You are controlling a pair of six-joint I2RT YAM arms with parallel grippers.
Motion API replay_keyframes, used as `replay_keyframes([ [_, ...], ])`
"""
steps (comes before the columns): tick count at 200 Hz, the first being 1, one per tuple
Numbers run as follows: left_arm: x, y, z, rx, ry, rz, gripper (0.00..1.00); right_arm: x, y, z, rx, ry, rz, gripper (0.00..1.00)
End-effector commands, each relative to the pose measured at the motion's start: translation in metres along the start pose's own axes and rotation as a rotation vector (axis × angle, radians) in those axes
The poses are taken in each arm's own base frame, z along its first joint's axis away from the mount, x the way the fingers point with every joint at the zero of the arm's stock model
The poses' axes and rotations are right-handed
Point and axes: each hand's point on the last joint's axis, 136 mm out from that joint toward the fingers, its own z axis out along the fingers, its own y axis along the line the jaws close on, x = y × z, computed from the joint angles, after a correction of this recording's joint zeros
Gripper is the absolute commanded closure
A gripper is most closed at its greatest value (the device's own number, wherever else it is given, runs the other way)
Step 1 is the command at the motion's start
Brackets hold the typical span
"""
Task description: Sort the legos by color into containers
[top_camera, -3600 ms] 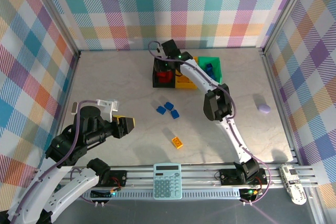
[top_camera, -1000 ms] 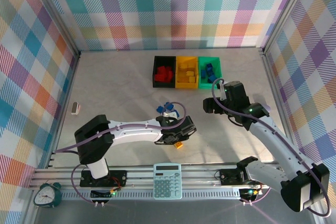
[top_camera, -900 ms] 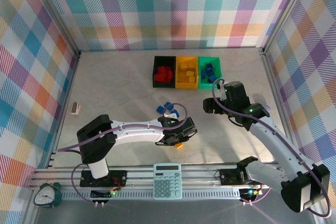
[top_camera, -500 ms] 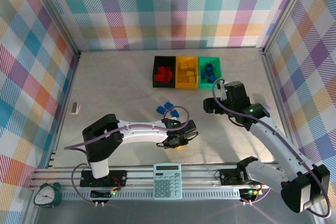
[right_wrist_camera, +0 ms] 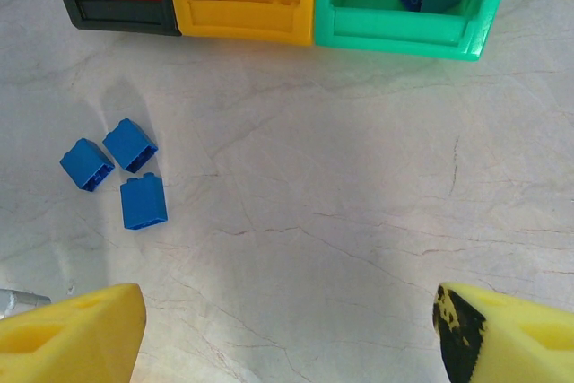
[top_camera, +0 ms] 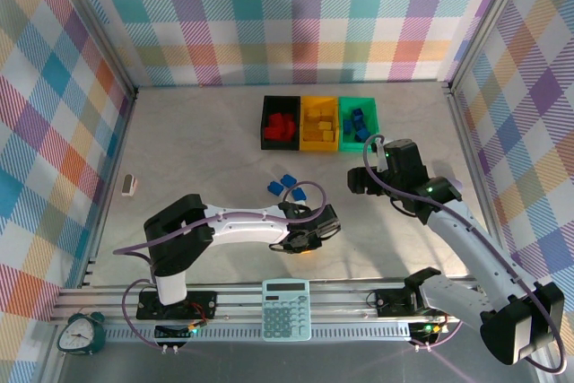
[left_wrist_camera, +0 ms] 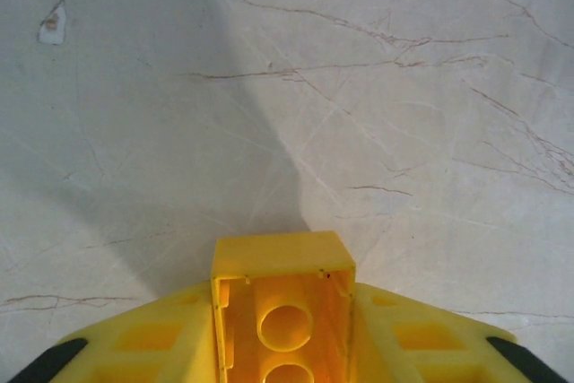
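Observation:
My left gripper (top_camera: pixel 308 241) is low over the table's near middle and closing on a yellow lego (left_wrist_camera: pixel 280 262). The brick sits hollow side up between my yellow fingers (left_wrist_camera: pixel 148 334). Three blue legos (top_camera: pixel 285 185) lie loose on the table behind it, also in the right wrist view (right_wrist_camera: pixel 131 145). My right gripper (top_camera: pixel 360 180) hovers open in front of the containers with nothing between its fingers (right_wrist_camera: pixel 76 334). The black bin (top_camera: pixel 265 123) holds red bricks, the yellow bin (top_camera: pixel 320 145) yellow ones, the green bin (top_camera: pixel 374 123) blue ones.
A teal calculator (top_camera: pixel 286 309) lies on the front rail. A small white item (top_camera: pixel 129 187) sits by the left wall and a green alarm clock (top_camera: pixel 79 332) at the near left corner. Plaid walls close in three sides.
My left gripper has settled lower over the yellow lego and its jaws are closing on it. The right arm has moved back from the containers, its gripper open wider.

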Motion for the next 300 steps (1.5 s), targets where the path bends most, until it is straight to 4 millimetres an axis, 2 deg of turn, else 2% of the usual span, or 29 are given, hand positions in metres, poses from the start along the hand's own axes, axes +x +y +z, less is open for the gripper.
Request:
replay_keyframes([
  [1,-0.005,-0.001,-0.004,-0.01,-0.012,0.023,0.68,0.004,-0.003,-0.001,0.007,0.007,0.006,0.16],
  [19,-0.02,0.0,-0.012,-0.021,-0.044,0.044,0.7,0.003,-0.004,-0.001,0.017,0.008,0.005,0.16],
  [44,-0.054,0.004,-0.029,-0.038,-0.104,0.096,0.72,0.001,-0.008,-0.001,0.031,0.007,0.017,0.16],
  [111,-0.176,-0.001,-0.089,-0.018,-0.284,0.266,0.73,-0.002,-0.015,-0.004,0.044,-0.011,0.048,0.17],
  [150,-0.244,-0.025,-0.108,0.026,-0.377,0.306,0.73,-0.001,-0.011,-0.001,0.021,0.001,0.062,0.18],
  [185,-0.29,-0.059,-0.093,0.061,-0.434,0.375,0.75,0.003,-0.006,-0.001,-0.012,0.009,0.073,0.2],
  [217,-0.32,-0.088,-0.084,0.064,-0.507,0.432,0.75,0.01,-0.005,0.002,-0.025,0.026,0.085,0.21],
  [255,-0.342,-0.108,-0.08,0.075,-0.55,0.418,0.74,0.02,-0.003,0.001,-0.04,0.042,0.106,0.22],
  [300,-0.357,-0.115,-0.056,0.088,-0.592,0.407,0.73,0.025,0.001,-0.005,-0.069,0.044,0.12,0.23],
])
